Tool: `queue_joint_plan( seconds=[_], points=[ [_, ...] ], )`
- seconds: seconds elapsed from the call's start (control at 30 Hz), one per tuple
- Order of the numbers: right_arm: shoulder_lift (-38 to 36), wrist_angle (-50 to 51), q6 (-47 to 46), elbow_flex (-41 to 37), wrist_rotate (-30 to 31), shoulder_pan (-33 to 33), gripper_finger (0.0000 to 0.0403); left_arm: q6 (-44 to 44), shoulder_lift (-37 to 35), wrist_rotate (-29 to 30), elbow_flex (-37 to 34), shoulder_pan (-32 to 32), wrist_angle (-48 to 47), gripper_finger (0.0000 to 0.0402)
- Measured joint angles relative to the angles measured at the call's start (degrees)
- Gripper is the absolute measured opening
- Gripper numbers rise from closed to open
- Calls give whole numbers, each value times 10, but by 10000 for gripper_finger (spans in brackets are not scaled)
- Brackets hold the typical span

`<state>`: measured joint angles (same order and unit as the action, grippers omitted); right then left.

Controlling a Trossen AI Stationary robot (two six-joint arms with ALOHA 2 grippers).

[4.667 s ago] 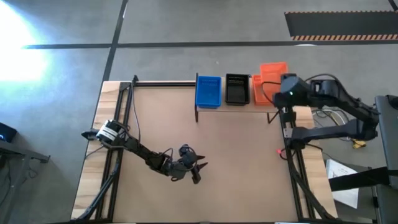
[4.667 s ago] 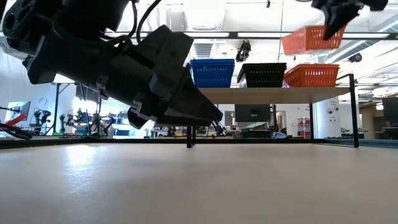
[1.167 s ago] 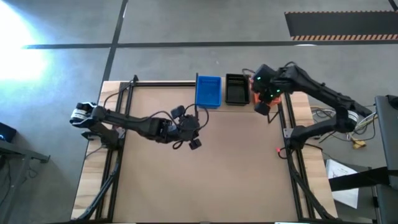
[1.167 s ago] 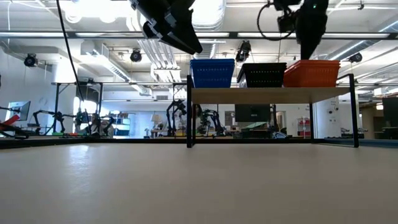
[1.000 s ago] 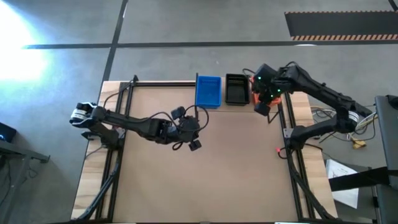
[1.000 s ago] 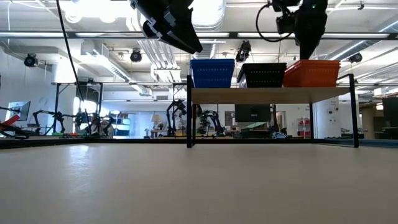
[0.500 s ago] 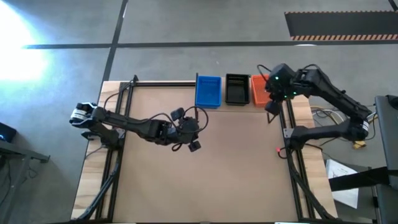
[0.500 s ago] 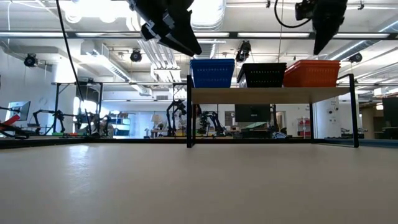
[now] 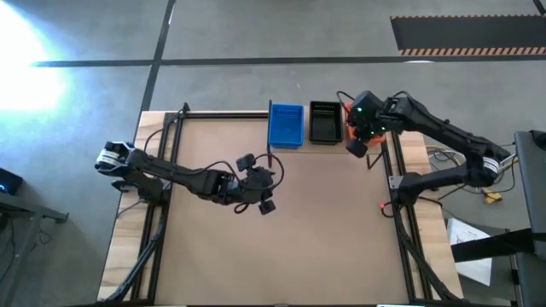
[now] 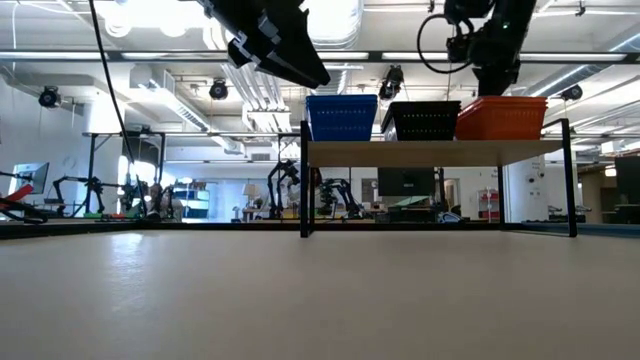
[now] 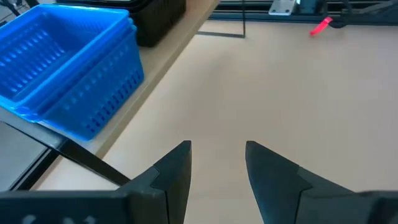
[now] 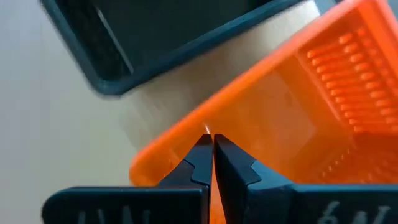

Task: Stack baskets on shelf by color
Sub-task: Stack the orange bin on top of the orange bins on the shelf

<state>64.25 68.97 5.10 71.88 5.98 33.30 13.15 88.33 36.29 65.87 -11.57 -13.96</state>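
Note:
The shelf [image 10: 430, 152] stands at the table's far edge and bears three stacks: blue baskets [image 9: 286, 126] [image 11: 68, 74], black baskets [image 9: 324, 122] [image 10: 422, 120] and orange baskets [image 10: 502, 117] [image 12: 292, 118]. My right gripper [image 12: 211, 146] [image 10: 492, 85] is shut and points down at the orange stack's rim, and its arm hides most of that stack from above. My left gripper [image 11: 217, 155] [image 9: 265, 203] is open and holds nothing. It hovers high over the table's middle, nearer than the blue stack. My right gripper's shut fingertips [image 12: 205, 146] come from above and stand right at the top orange basket's rim [image 12: 186, 134], on its side toward the black stack. I cannot tell whether they touch it. The basket sits level on its stack.
The shelf's thin black legs [image 10: 304, 190] [image 10: 570, 180] stand on the tabletop. A small red object [image 9: 383, 206] [image 11: 320, 25] lies at the table's right edge. Black frame rails [image 9: 162, 170] run along both table sides. Bare tabletop [image 9: 324, 239] lies in front of the shelf.
Within the last second my right gripper rose off the orange stack and swung toward the table's right edge. It then came back left and down to the orange basket's rim, staying shut. Before all this, the top orange basket came down onto its stack.

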Motion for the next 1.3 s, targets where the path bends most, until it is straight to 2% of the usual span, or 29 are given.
queue_joint_plan(
  seconds=[0.4,0.8,1.0,1.3],
  points=[
    [19,-59,34,0,-5,0,8,0,0,0,0,-2,0,136],
    [19,-68,67,-1,-14,0,8,0,0,0,0,-2,0,136],
    [16,-84,38,-3,72,13,9,0,0,0,0,-2,0,136],
    [66,-116,18,-11,72,51,9,0,-1,-1,0,-7,0,136]
  ],
)
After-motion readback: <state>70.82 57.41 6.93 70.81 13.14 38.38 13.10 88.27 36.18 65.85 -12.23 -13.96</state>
